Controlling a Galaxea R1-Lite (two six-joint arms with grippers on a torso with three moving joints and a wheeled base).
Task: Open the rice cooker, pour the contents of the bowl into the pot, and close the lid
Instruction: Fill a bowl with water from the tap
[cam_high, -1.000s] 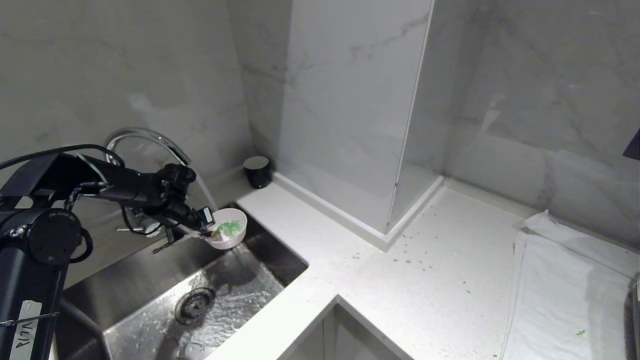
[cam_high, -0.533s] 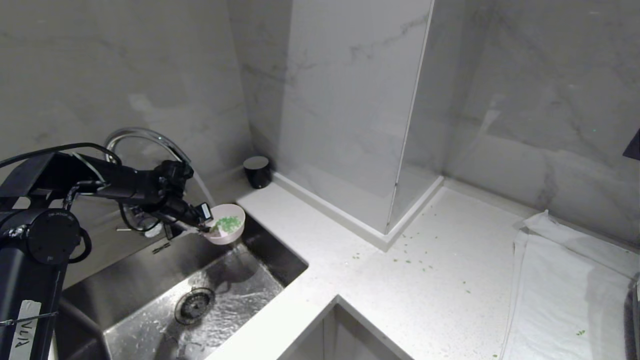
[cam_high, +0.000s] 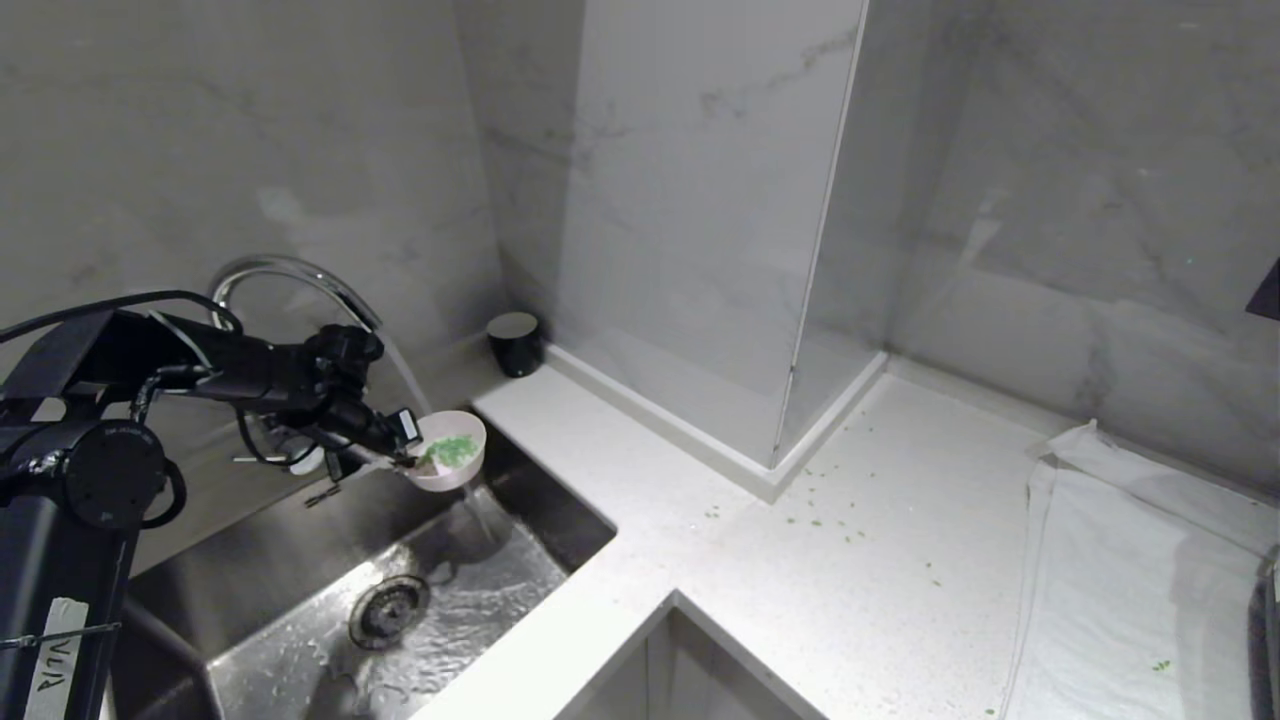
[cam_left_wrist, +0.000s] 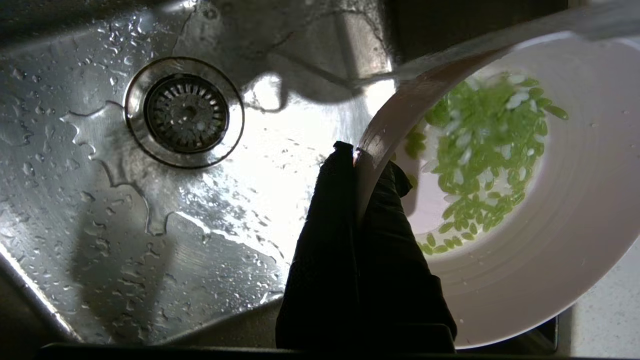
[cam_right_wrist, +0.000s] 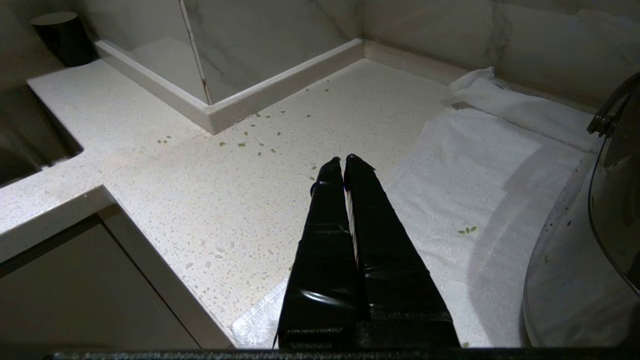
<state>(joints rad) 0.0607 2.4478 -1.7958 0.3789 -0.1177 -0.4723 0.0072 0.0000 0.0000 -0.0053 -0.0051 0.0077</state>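
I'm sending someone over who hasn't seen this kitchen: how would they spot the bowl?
Find the steel sink at the counter's left end. Above its back corner, under the running faucet, the left end effector grips the bowl by its rim. It is small, round, pale pink, holding green bits.

left arm: reaches in from the left side of the head view, forearm near level | left gripper (cam_high: 408, 462): fingers (cam_left_wrist: 325, 225) clamped, one on either side of a thin rim | right gripper (cam_right_wrist: 343, 161): fingers pressed together, nearly level, holding nothing
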